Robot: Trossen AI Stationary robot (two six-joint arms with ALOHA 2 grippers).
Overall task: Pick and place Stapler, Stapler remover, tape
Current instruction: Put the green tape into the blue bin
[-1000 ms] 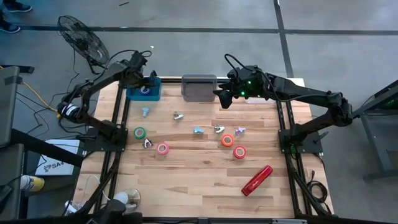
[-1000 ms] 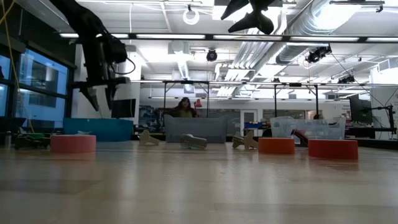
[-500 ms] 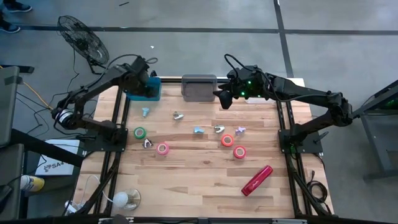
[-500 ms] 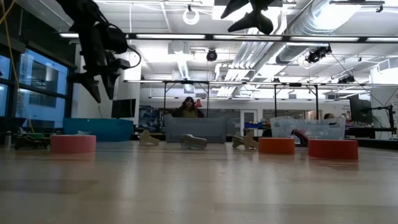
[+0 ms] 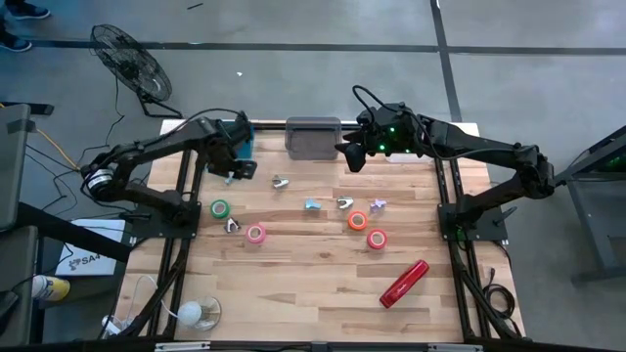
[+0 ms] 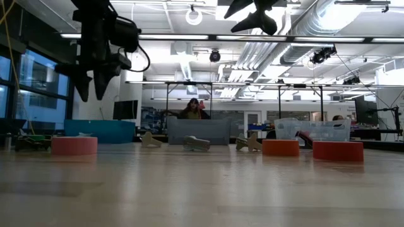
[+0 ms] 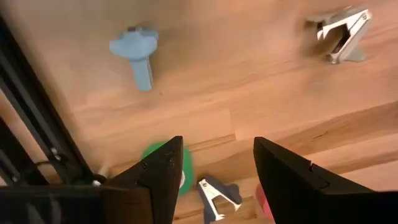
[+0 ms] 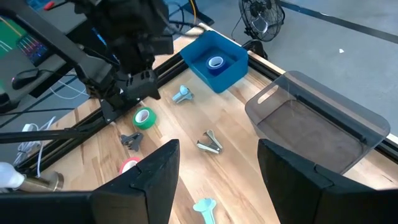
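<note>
- Two hands, both empty. The left hand (image 5: pixel 238 168) hangs above the table (image 5: pixel 303 279) with its fingers spread and pointing down, just beside the blue bin (image 8: pixel 214 61); the pose reads as readiness for a pick among the small items below it.
- Left hand, items beneath: a pale-blue staple remover (image 7: pixel 137 51) under and slightly ahead of the fingers, a green tape roll (image 7: pixel 175 163) partly hidden behind one finger, a dark staple remover (image 7: pixel 219 194) next to that roll, a silver staple remover (image 7: pixel 341 32) farther off to one side.
- Blue bin: holds one small blue-and-white ring (image 8: pixel 215 62), probably a tape roll; presumably this bin takes sorted tape.
- Right hand (image 5: pixel 350 154): held high beside the grey bin (image 5: pixel 313 137), fingers apart, waiting; the grey bin shows nothing inside it.
- Stapler (image 5: pixel 404 283): red, lying flat and slantwise on the table, well apart from both hands and nearer the right arm's side; untouched.
- Other tape: a pink roll (image 5: pixel 255 233) near the left hand's side, and two orange-red rolls (image 5: pixel 358 220) mid-table, toward the stapler.
</note>
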